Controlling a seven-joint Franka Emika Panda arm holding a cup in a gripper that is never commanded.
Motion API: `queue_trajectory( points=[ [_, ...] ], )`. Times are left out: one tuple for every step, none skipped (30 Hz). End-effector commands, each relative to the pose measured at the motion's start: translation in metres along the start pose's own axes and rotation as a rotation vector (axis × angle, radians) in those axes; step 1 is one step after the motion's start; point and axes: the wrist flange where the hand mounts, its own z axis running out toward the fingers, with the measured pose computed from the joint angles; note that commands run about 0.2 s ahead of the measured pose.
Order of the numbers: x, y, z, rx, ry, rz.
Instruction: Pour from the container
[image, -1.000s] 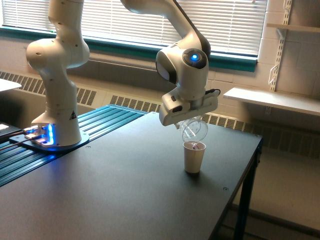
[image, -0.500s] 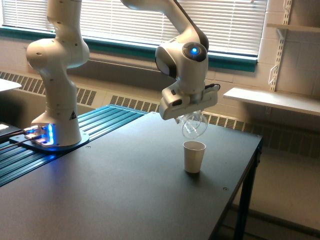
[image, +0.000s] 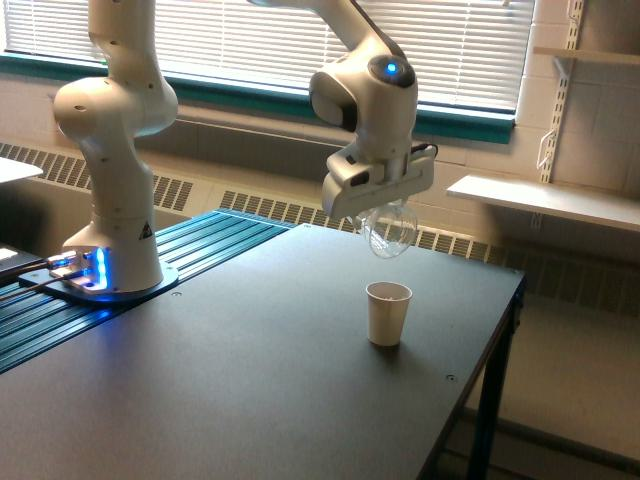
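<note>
The container (image: 389, 230) is a small clear rounded cup held in my gripper (image: 384, 212), hanging tilted below the white wrist, well above the table. It looks empty; I see no bits through its wall. A cream-white paper cup (image: 387, 313) stands upright on the dark table (image: 250, 390), directly below and a little in front of the container, with clear air between them. My gripper is shut on the container; the fingers are mostly hidden under the wrist housing.
The arm's white base (image: 110, 260) stands at the exterior view's left beside blue ribbed rails (image: 190, 250). The table's right edge (image: 490, 350) runs close to the paper cup. A wall shelf (image: 540, 198) sits behind at the right.
The gripper has risen with the container, from right over the paper cup's mouth to well above it. The paper cup has not moved.
</note>
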Motion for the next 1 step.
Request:
queue_trajectory(
  points=[
    [-0.0045,0.0103,-0.0205,0.041,0.061,0.057]
  ],
)
